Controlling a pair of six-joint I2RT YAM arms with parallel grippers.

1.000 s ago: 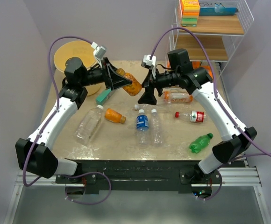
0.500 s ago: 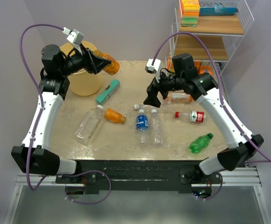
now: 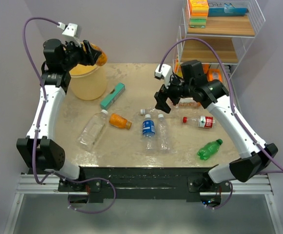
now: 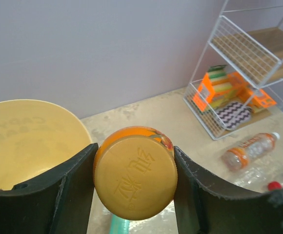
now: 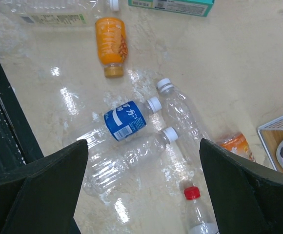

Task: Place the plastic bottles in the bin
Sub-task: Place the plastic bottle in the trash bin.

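Though a blur from above, embossed end of orange bottle [image 4: 134, 185], left claw [image 4: 134, 163] tight around it; right claw [image 5: 141, 187] agape.

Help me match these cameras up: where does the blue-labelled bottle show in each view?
Top external: the blue-labelled bottle lies near the picture's centre, cap toward the far side.
Left wrist: not in it.
Right wrist: left of centre, cap pointing to the upper right.
Shared landmark: the orange bottle lying flat, just left of it from above and above it in the right wrist view.
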